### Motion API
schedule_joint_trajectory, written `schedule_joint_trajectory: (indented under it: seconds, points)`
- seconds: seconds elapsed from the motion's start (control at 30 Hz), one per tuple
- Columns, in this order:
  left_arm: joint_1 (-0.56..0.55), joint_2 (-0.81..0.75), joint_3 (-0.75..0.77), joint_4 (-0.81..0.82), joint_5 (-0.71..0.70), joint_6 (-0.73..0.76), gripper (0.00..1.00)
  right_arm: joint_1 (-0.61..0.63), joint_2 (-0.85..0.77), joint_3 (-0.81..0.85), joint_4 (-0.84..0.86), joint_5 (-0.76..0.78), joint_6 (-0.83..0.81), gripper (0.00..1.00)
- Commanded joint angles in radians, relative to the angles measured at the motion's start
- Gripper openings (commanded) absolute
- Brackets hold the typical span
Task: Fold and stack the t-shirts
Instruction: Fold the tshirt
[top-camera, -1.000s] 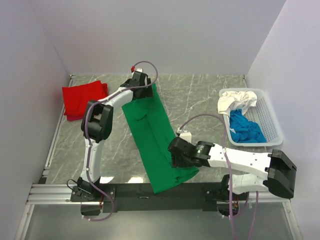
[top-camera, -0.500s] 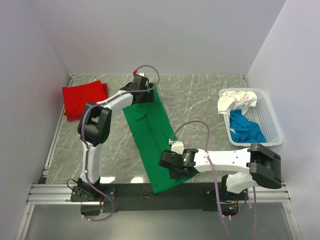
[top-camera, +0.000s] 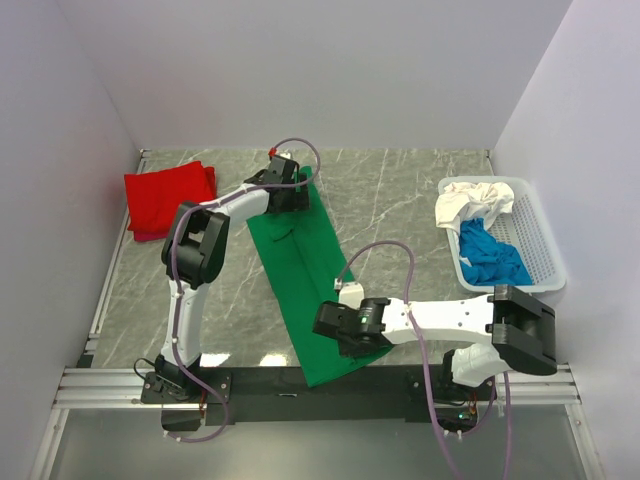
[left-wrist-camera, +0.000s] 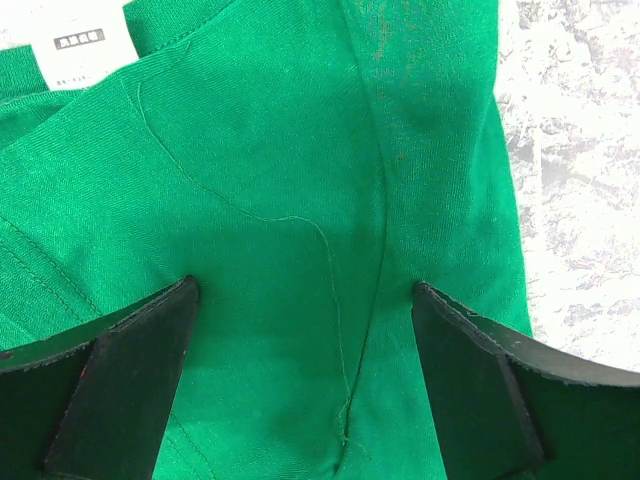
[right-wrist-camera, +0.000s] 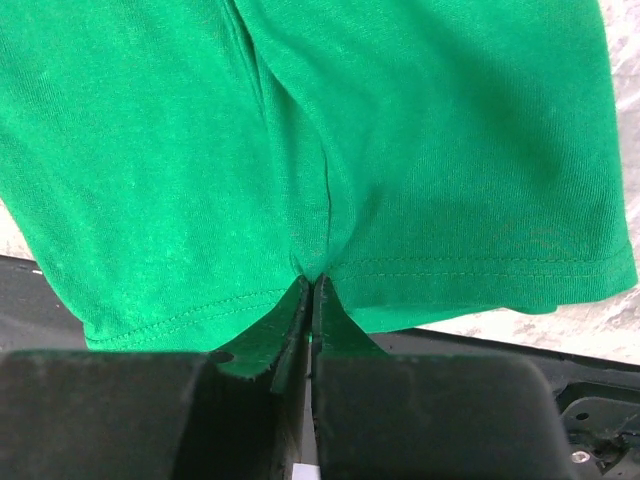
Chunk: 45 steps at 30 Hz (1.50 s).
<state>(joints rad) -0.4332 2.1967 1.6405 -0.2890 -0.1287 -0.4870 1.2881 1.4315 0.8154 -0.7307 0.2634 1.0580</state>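
Observation:
A bright green t-shirt (top-camera: 305, 270) lies as a long folded strip down the middle of the table. My left gripper (top-camera: 290, 195) is at its far end, open, its fingers (left-wrist-camera: 150, 340) set down on either side of a crease just below the white neck label (left-wrist-camera: 85, 45). My right gripper (top-camera: 338, 338) is at the near end and shut on the green t-shirt's hem (right-wrist-camera: 200, 300), the cloth puckering where the tips (right-wrist-camera: 312, 285) meet. A red t-shirt (top-camera: 168, 198) lies folded at the far left.
A white lattice basket (top-camera: 540, 240) at the right holds a crumpled white t-shirt (top-camera: 472, 200) and a blue one (top-camera: 490, 260). The black base rail (top-camera: 260, 382) runs along the near edge, just under the green hem. Grey walls close in the marble table (top-camera: 410, 190).
My right gripper has come down at the near end of the green t-shirt and closed on its hem. The left gripper has stayed open at the collar end, shifting only slightly.

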Motion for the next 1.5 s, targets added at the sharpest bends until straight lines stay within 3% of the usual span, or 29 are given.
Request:
schedule_joint_trajectory:
  seconds: [0.0,0.7,0.77,0.87,1.07,1.2,1.47]
  points:
    - [0.005,0.029,0.012,0.016,0.020,0.001,0.94,0.019,0.015,0.042,-0.019,0.023,0.010,0.00]
    - [0.034,0.115,0.088,-0.024,-0.014,0.025,0.94,0.099,0.104,0.120,-0.062,-0.016,0.008,0.01]
    - [0.034,0.106,0.085,-0.015,-0.014,0.025,0.95,0.105,0.098,0.136,-0.065,-0.013,0.005,0.07]
    - [0.034,0.086,0.094,-0.018,-0.012,0.024,0.95,0.111,0.066,0.156,-0.070,-0.007,0.000,0.27]
    - [0.034,0.031,0.124,-0.029,-0.022,0.022,0.95,0.112,-0.029,0.142,-0.090,0.022,0.007,0.45]
    - [0.034,-0.028,0.067,-0.009,-0.032,0.016,0.95,0.085,-0.071,0.113,-0.101,0.065,0.005,0.49]
    - [0.036,-0.094,-0.031,0.030,-0.077,0.004,0.95,-0.055,-0.074,0.051,0.045,0.080,-0.113,0.49]
